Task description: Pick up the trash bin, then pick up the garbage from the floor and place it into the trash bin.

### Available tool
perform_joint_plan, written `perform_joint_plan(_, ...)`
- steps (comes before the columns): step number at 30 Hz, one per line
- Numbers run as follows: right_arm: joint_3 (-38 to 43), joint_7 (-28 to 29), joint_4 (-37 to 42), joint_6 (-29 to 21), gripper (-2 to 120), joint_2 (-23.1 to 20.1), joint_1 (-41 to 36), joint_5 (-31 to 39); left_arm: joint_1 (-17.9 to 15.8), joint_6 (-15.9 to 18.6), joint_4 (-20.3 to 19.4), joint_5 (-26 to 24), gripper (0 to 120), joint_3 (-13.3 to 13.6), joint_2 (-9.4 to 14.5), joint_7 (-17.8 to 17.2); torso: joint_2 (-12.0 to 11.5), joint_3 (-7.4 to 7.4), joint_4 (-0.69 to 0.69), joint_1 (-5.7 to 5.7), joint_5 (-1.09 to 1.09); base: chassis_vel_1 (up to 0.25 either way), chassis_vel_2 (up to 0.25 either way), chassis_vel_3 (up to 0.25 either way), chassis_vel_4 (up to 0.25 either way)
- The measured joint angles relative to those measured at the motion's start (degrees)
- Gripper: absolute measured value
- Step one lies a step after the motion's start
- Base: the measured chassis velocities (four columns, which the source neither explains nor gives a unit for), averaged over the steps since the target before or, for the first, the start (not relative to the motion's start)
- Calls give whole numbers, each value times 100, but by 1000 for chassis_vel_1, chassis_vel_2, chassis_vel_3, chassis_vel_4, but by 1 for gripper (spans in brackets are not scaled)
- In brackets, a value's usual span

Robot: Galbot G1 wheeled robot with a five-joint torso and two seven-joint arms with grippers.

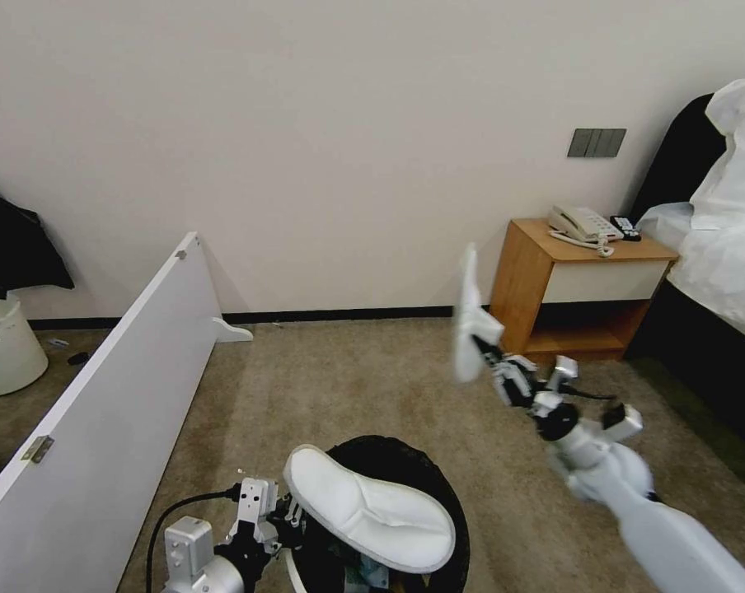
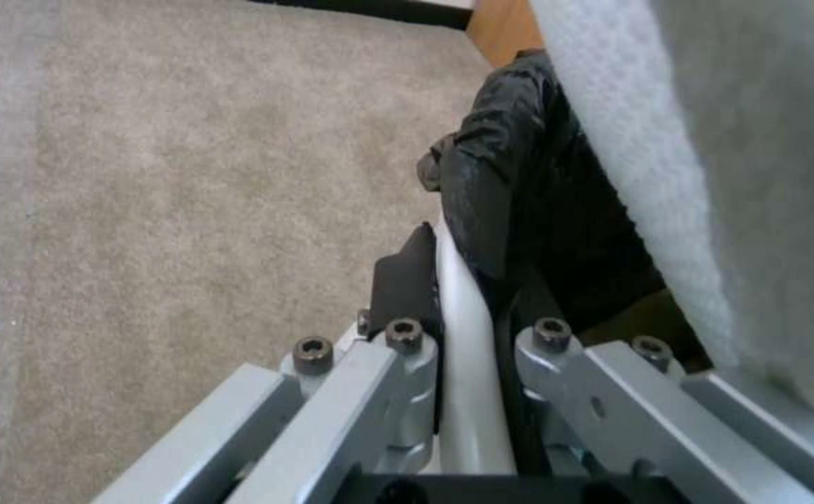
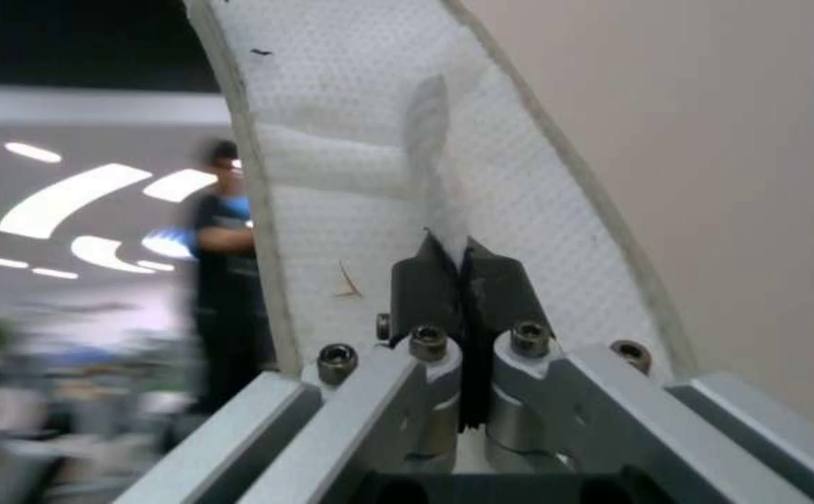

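The trash bin [image 1: 438,494], white with a black bag liner, hangs low in front of me, and my left gripper [image 1: 294,523] is shut on its rim. In the left wrist view the white rim [image 2: 462,336] sits pinched between the fingers, with the black liner [image 2: 518,210] beyond. One white slipper [image 1: 368,506] lies across the bin's mouth. My right gripper [image 1: 489,346] is raised to the right of and above the bin, shut on a second white slipper [image 1: 470,317] that stands upright. The right wrist view shows that slipper [image 3: 379,140] clamped between the closed pads.
A white board [image 1: 100,395] leans across the left. A plain white bucket [image 1: 6,346] stands at the far left wall. A wooden nightstand [image 1: 570,288] with a phone and a bed [image 1: 719,272] are on the right. Beige carpet [image 1: 348,379] stretches ahead.
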Motion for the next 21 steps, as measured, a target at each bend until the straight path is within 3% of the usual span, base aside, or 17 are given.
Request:
perform_joint_plan(9, -1429, -346, 454, -136, 0, -202, 616, 151, 165, 3, -105, 63, 5, -97, -77, 19, 0, 0, -1, 0, 1, 0, 0, 0, 0)
perform_joint_plan(21, -1691, -327, 682, -135, 0, -661, 669, -501, 217, 1, -163, 118, 5, -143, -177, 29, 0, 0, -2, 0, 3, 0, 0, 0, 0)
